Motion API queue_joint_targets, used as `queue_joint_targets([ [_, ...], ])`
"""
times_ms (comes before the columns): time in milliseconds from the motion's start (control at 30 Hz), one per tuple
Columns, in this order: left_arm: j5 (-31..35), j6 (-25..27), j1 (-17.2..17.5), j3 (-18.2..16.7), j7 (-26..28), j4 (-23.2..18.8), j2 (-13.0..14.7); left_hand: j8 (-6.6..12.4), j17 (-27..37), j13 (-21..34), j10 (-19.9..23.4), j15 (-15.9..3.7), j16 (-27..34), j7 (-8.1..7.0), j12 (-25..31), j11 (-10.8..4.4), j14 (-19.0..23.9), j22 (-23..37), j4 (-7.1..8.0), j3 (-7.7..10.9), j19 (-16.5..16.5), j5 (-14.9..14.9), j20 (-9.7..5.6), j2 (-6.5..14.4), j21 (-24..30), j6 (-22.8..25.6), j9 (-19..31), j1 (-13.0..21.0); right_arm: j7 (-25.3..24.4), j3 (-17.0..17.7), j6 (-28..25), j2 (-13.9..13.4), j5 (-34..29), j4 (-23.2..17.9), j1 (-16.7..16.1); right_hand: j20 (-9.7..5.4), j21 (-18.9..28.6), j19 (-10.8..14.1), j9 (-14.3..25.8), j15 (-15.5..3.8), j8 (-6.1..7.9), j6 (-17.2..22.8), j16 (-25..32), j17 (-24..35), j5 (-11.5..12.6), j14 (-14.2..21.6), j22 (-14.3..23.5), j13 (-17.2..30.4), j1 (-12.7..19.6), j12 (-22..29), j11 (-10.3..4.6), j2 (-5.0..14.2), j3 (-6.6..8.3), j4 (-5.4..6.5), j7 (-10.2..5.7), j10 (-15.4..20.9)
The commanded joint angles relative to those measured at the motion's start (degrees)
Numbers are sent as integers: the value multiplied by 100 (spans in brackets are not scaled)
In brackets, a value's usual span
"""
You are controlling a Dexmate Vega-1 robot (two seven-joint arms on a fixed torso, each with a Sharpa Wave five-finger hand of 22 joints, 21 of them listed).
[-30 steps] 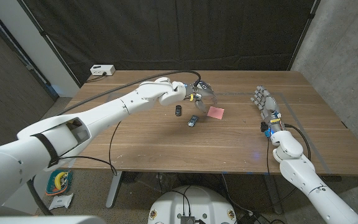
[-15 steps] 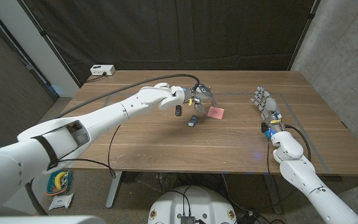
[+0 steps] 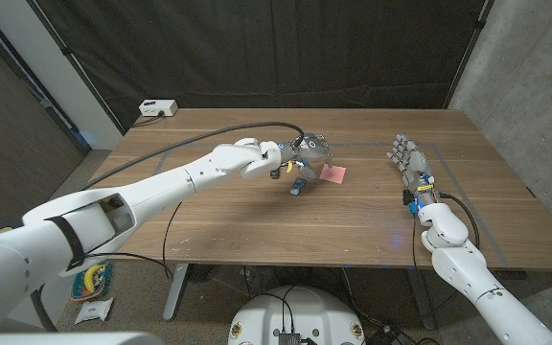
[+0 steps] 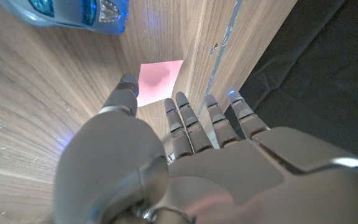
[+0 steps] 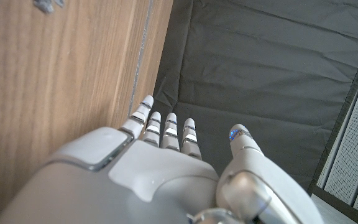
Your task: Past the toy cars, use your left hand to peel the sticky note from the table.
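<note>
At table [image 3: 257,216] centre, left hand [image 3: 307,153] has moved nearer over last second, now over toy cars, fingers [image 4: 185,121] spread, holding nothing, tips just short of sticky note [image 3: 332,172]. Approach nearly done; peel not begun. Right hand [image 3: 408,160] waits at right, fingers apart, empty. Blue car [image 3: 297,186] near-left of note. Note: pink, flat on wood, roughly square, no clear long axis, corners toward far-right and near-left.

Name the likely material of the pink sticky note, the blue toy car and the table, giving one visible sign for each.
Sticky note: paper, matte, thin and flat.
Toy car: probably glossy plastic or painted metal; it shines.
Table: wood or wood veneer, with grain lines.
</note>
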Motion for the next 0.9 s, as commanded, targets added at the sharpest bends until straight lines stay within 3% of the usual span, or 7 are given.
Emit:
queue_joint_targets([
  [33, 324, 165, 46, 132, 397, 56, 40, 40, 12, 17, 45, -623, 33, 16, 19, -17, 65, 0, 8, -25, 60, -19, -6, 11, 31, 51, 18, 66, 9, -18, 3, 31, 3, 11, -4, 0, -13, 50, 17, 36, -12, 42, 17, 32, -28, 10, 12, 30, -34, -11, 11, -9, -27, 5, 21, 39],
  [400, 339, 176, -78, 289, 315, 348, -105, 27, 15, 32, 80, -636, 38, 17, -3, -22, 88, 0, 30, -57, 91, -21, -13, 45, 29, 83, 20, 105, -23, -30, 5, 42, -12, -10, -31, -4, -28, 58, 17, 32, -12, 44, 16, 32, -26, 12, 12, 30, -35, -15, 11, -11, -30, 3, 24, 40],
  [900, 340, 299, -241, 524, 849, 842, -322, 17, 19, 54, 169, -686, 66, 11, -27, -34, 174, 1, 46, -62, 194, -24, -53, 196, 47, 168, 23, 233, -47, -50, -12, 48, -35, 20, 4, 3, -48, 69, 18, 41, -12, 49, 15, 36, -26, 12, 13, 31, -44, -17, 7, -13, -37, 7, 19, 45],
])
